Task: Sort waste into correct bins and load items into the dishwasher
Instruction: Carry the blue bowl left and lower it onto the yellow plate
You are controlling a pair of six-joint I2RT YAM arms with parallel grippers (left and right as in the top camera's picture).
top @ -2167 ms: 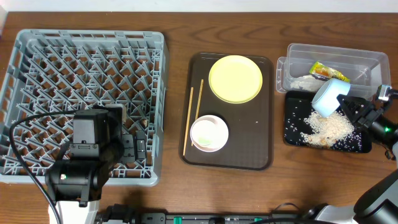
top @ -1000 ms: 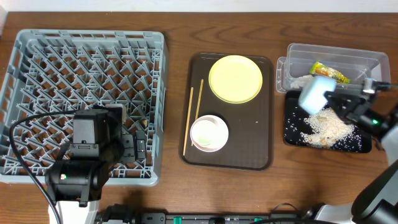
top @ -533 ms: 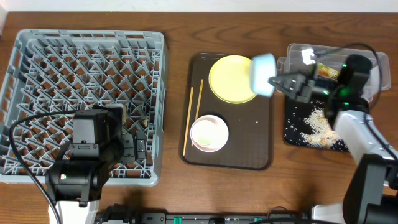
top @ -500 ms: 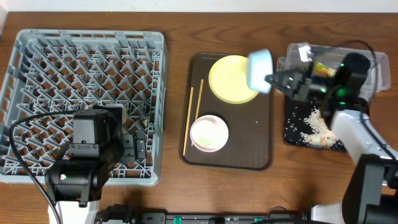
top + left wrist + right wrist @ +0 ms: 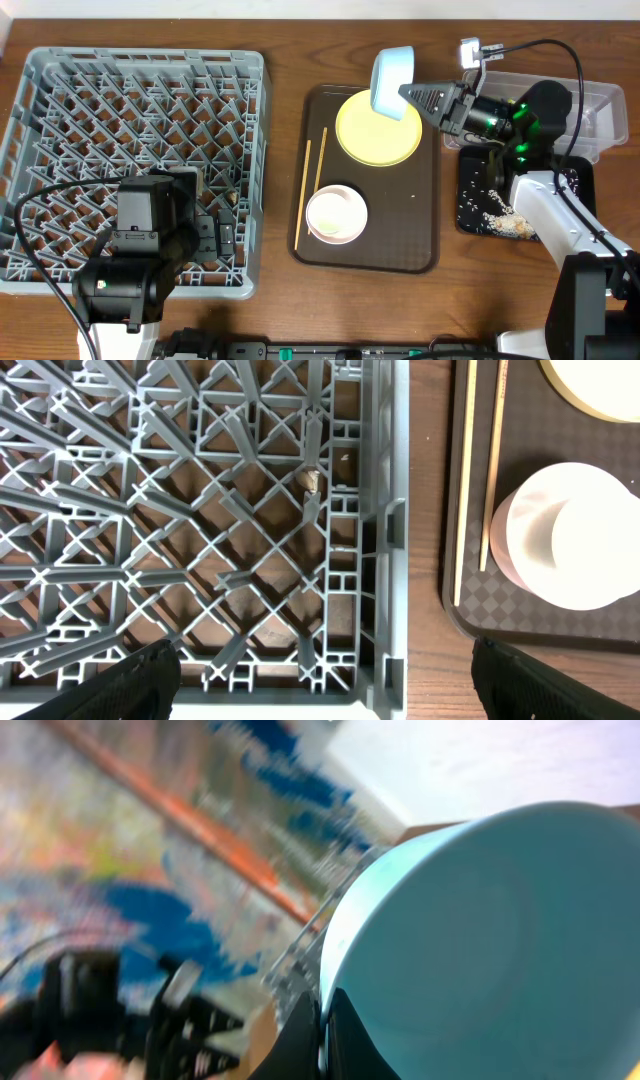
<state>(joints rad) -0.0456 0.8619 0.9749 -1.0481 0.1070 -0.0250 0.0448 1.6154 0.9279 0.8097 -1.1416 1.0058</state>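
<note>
**Light-blue bowl** (image 5: 392, 78): one. Smooth, pale, plain inside. It is tipped on edge in the air over the far rim of the pale-yellow plate (image 5: 378, 140), toward the far edge of the surface.

**Right claw** (image 5: 408, 94): pinched tight on the bowl's rim.

**Left claw** (image 5: 322, 660): spread wide, holding nothing, above the near right corner of the grey dish rack (image 5: 60, 70).

**Grey dish rack:** one, on the left half of the surface.

**Dark-brown serving tray** (image 5: 420, 245): one, at the centre. It carries:
- pale-yellow plate, one
- pinkish-white bowl (image 5: 336, 215), one
- wooden chopsticks (image 5: 303, 195), two, lying roughly parallel along its left side

**Clear tub** (image 5: 600, 100) and **black tray** (image 5: 470, 205): one each, by the right edge. White rice scraps (image 5: 515, 225) lie in the black tray.
</note>
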